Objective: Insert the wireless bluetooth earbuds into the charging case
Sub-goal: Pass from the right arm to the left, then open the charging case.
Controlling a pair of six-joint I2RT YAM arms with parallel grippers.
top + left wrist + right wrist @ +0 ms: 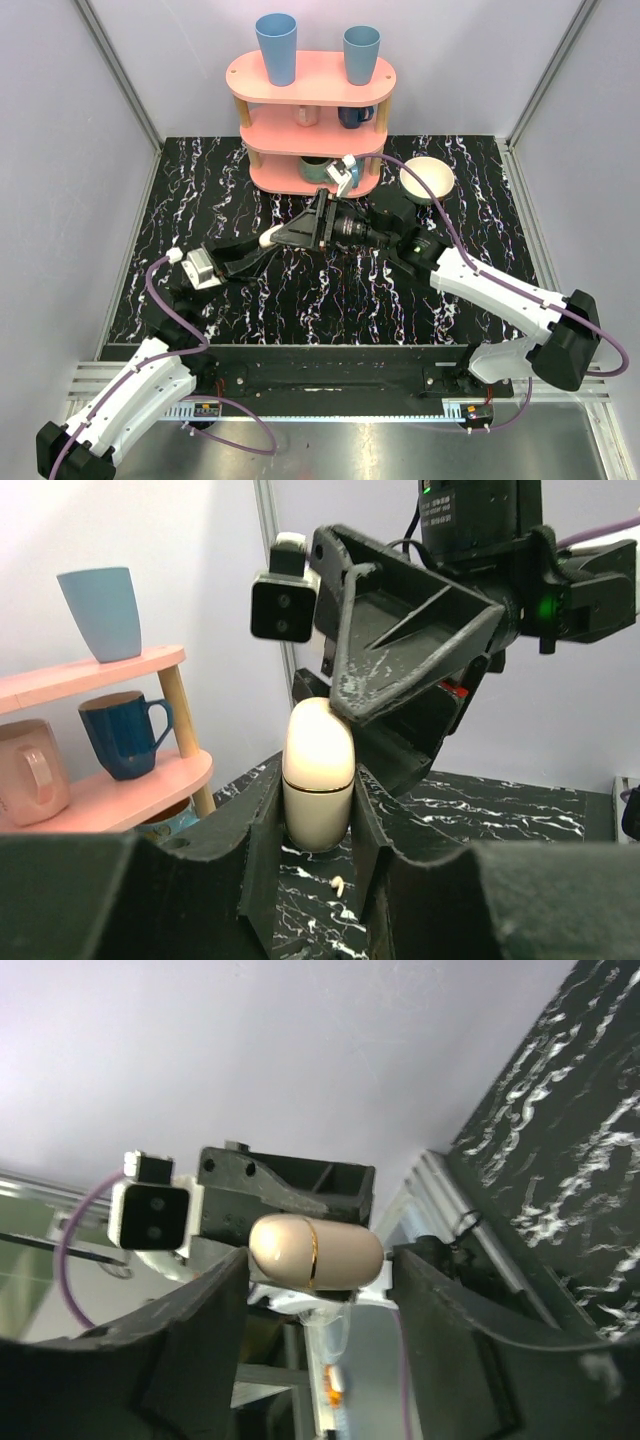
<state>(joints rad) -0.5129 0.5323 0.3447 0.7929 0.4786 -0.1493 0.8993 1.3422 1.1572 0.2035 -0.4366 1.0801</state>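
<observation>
Left gripper (317,830), black, two-finger, nearest item in its own wrist view: its jaws are clamping the lower half of one small cream-white rounded plastic charging case (318,770), with one finger pressing each flank. The case is standing upright with its lid closed along a thin seam. It is being held over the black white-veined marbled surface (250,300), about midway between the left and right edges and somewhat toward the far edge (it is showing between both grippers in the top view). Whether its base is touching the surface cannot be told.

Right gripper (318,1265), black, two-finger: it is reaching in from the opposite side, its jaws standing apart and straddling the upper end of the same case. One finger is touching the case's top in the left wrist view; whether both are pressing on it cannot be told.

One tiny off-white bean-sized earbud (340,885): it is lying on the surface just below the case, touching neither case nor fingers.

One pink three-tier oval shelf (310,75): it is standing at the far edge, carrying two light blue tumblers (276,48) on top and a dark blue mug (125,735) beside a pink mug (30,770) on the middle tier.

One round cream bowl (428,178): it is sitting near the far edge, just right of the shelf.
</observation>
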